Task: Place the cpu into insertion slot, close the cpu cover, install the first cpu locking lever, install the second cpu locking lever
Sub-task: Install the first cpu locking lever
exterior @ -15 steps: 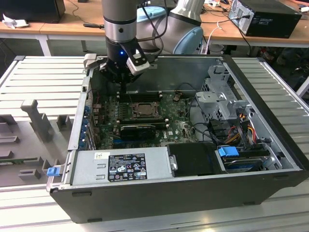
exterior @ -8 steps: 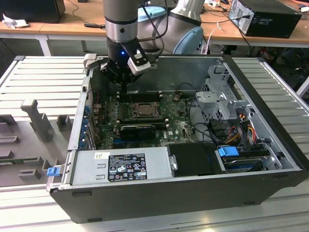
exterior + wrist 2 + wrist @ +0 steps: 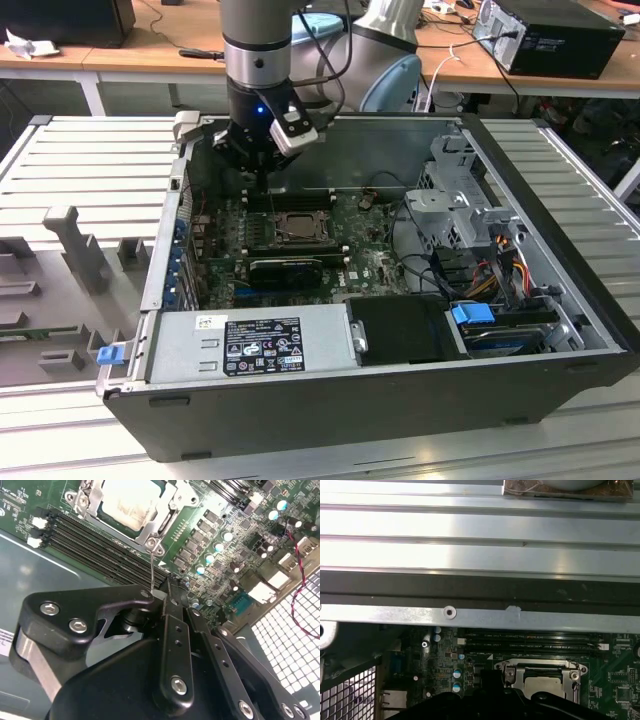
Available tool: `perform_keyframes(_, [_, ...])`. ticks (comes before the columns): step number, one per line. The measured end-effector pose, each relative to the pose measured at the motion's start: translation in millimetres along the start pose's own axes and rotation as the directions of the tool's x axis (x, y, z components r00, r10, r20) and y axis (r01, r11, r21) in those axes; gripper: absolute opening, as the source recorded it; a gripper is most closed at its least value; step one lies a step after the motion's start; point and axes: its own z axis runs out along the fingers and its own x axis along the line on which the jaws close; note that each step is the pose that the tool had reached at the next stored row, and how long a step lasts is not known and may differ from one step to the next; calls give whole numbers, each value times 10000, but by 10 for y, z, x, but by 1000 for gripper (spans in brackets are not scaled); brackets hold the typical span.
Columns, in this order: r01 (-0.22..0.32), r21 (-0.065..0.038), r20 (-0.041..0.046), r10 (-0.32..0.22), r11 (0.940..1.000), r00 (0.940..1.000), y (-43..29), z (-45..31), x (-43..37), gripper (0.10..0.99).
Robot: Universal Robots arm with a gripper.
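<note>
Hanging over the open computer case (image 3: 400, 400), the end effector (image 3: 260, 178) is down low near the far wall, just behind the insertion slot (image 3: 296, 226). The case stands on a grey ribbed table (image 3: 80, 160).

In the second wrist view, the black fingers (image 3: 175, 615) are pressed together on the tip of a thin wire locking lever (image 3: 152, 570). The other end of the lever is at a corner of the slot. I cannot tell if the lever is hooked in place.

The cpu (image 3: 129, 502) lies flat inside the insertion slot with its shiny side up. The cpu cover (image 3: 169, 516) is folded down flat around it. Long black memory slots (image 3: 95, 542) run just beside the slot, between it and the case wall.
</note>
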Motion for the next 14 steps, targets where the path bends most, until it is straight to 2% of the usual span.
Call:
perform_keyframes(9, [1, 0, 0, -1, 10000, 10000, -3, 4, -99, 106])
perform_keyframes(14, [-1, 0, 0, 1, 10000, 10000, -6, 9, -183, 106])
